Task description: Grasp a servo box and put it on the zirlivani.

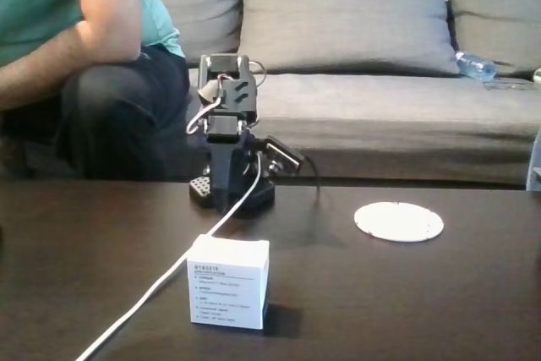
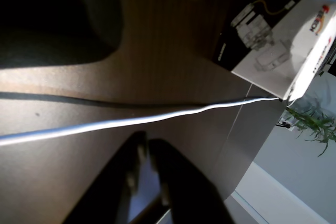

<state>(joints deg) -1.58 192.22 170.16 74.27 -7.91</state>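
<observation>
Upright white servo box (image 1: 227, 283) well apart from flat round zirlivani (image 1: 399, 221).

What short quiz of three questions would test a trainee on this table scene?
1. True or false: in the fixed view, the box lies on the disc.
2. In the fixed view, what runs across the table, past the left of the box, toward the arm's base? A) a white cable B) a red rope C) a metal chain
3. Fill in: in the fixed view, the disc lies to the ____ of the box.

Key:
1. False; they lie apart on the table.
2. A, the cable.
3. Right, and farther from the camera.
</observation>
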